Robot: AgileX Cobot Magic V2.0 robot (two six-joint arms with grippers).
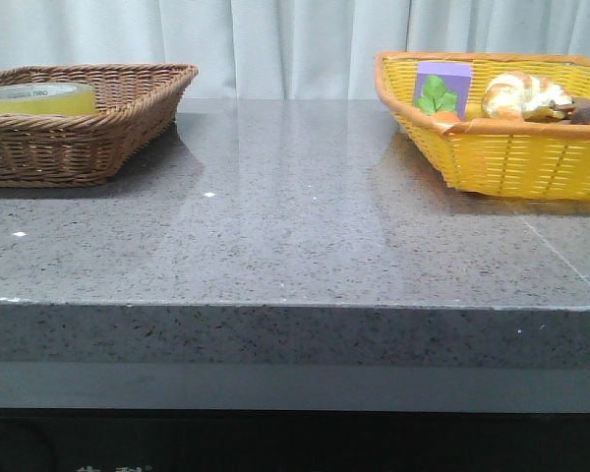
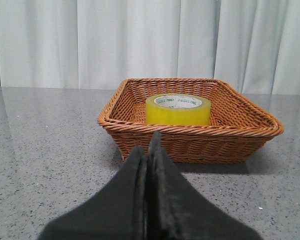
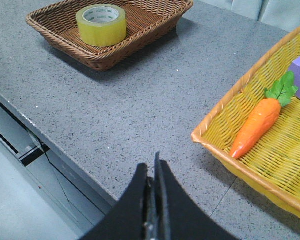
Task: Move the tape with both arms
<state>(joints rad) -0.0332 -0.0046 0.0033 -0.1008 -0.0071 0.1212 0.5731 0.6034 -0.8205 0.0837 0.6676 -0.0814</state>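
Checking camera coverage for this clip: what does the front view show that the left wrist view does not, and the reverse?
Only the front view shows the yellow basket with the purple box, a bread-like item and a dark item. Only the left wrist view shows the left gripper, fingers pressed together, and the tape's green-printed white core rim. Both show the tape inside the brown wicker basket, the grey speckled counter and the white curtain.
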